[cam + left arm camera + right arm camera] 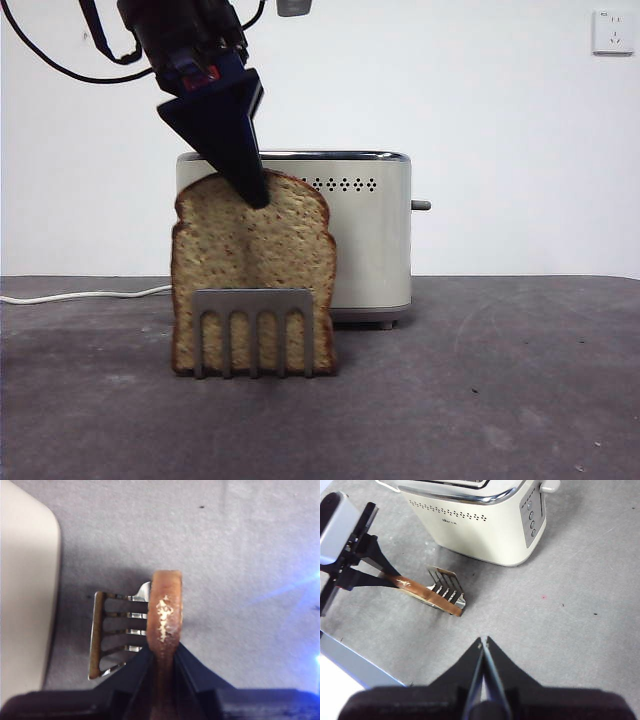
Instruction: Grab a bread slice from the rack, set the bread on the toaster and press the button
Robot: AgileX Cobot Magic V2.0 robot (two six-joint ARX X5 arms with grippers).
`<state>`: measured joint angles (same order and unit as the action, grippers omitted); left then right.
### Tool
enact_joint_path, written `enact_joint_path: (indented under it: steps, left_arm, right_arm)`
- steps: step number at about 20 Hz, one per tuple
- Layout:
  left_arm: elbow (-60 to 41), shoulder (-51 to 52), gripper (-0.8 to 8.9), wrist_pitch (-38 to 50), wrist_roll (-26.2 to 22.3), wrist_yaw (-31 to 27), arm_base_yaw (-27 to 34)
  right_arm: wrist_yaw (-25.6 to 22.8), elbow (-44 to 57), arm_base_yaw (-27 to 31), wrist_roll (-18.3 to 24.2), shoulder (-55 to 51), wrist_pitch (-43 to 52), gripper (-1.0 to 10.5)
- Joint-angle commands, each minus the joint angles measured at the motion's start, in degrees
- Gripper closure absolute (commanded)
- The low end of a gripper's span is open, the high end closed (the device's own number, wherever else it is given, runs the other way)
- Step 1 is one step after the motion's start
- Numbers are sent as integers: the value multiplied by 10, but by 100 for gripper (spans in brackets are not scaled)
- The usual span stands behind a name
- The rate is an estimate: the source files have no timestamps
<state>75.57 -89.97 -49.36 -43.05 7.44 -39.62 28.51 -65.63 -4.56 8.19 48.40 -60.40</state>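
The slice of bread [252, 270] stands upright in the grey rack [253, 330], in front of the cream toaster [365, 230]. My left gripper [250, 190] comes down from the upper left and is shut on the slice's top crust [166, 615]; its two jaws press both faces of the slice. The rack's prongs [117, 630] show beside the slice. The button [421, 205] sticks out from the toaster's narrow right side. My right gripper [483, 642] is shut and empty, high above the table, looking down on the toaster [480, 522], the rack [447, 590] and the left gripper [367, 567].
A white cable [80, 296] runs along the table at the back left. A white wall socket [612, 32] is at the upper right. The dark grey table [500, 400] spreads to the right of the rack.
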Motion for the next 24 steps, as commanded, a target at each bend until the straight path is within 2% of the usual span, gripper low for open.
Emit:
enact_joint_path:
  steps: [1,7,10,13,17,24]
  left_arm:
    - [30,9,822,-24,-5,1,-2]
    - [170,10,822,-114,-5,1,-2]
    - [253,10,822,-131,-5,-6,-2]
    - [318,10,822,-115,-7,-68,-2]
    - [334,10,822,-69,-45,-119,4]
    - [334,-10,823,-26,-116,-115,34]
  right_arm:
    - [1,-2,-1,3,0,2,958]
    - [1,-2,-1,3,0,2,958]
    - [0,-2,-1,5,0,2,958]
    - [0,-2,-1,5,0,2,958]
    - [0,-1,-1,5,1,2,958]
    - [0,-1,-1,5,5,-2,958]
